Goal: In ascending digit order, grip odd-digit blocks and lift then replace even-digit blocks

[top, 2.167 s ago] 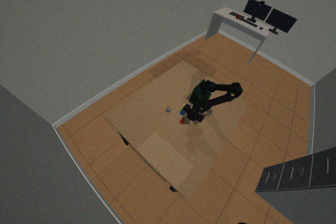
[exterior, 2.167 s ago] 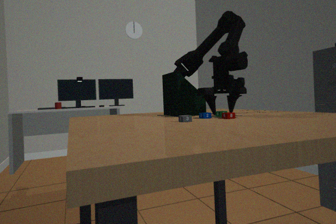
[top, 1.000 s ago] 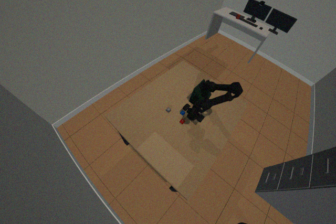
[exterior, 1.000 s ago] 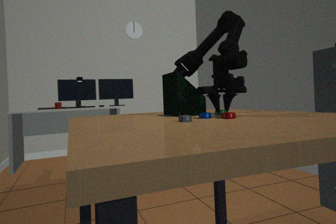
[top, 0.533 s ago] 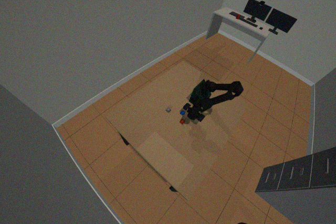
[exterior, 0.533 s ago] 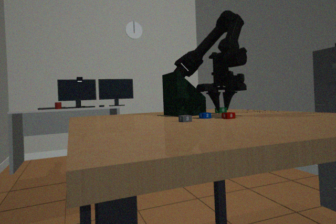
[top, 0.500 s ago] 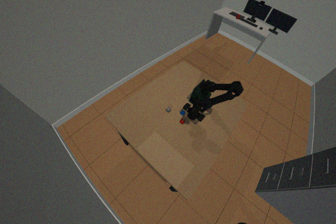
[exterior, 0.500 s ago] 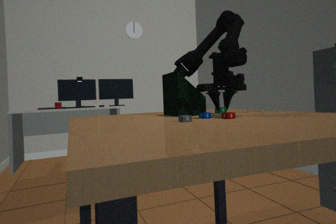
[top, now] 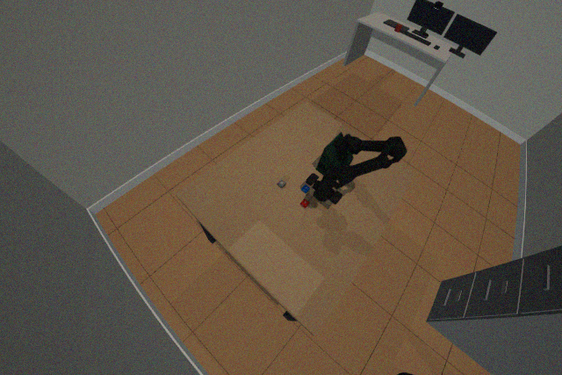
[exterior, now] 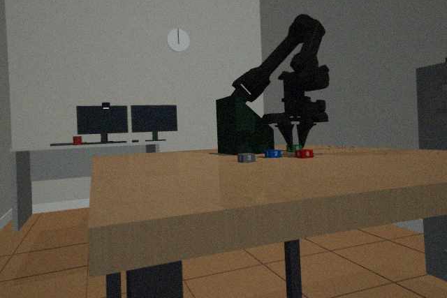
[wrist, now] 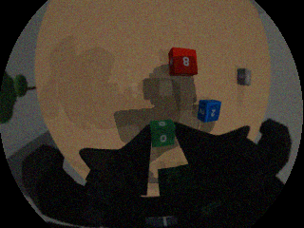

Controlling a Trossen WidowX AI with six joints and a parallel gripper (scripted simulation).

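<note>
Wall clock (exterior: 178, 40) — twin monitors (top: 430, 15) (exterior: 102, 119) — red mug (top: 398, 27) (exterior: 77, 140).

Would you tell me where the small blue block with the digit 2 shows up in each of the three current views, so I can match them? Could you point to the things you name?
Top: near the centre, blue block (top: 305, 189) (exterior: 272, 153) (wrist: 209, 110).
Exterior: right of centre, on the wooden table.
Wrist: right of centre, mid-height.
Shared landmark: the red block marked 8 (top: 304, 203) (exterior: 304, 153) (wrist: 183, 62).
</note>
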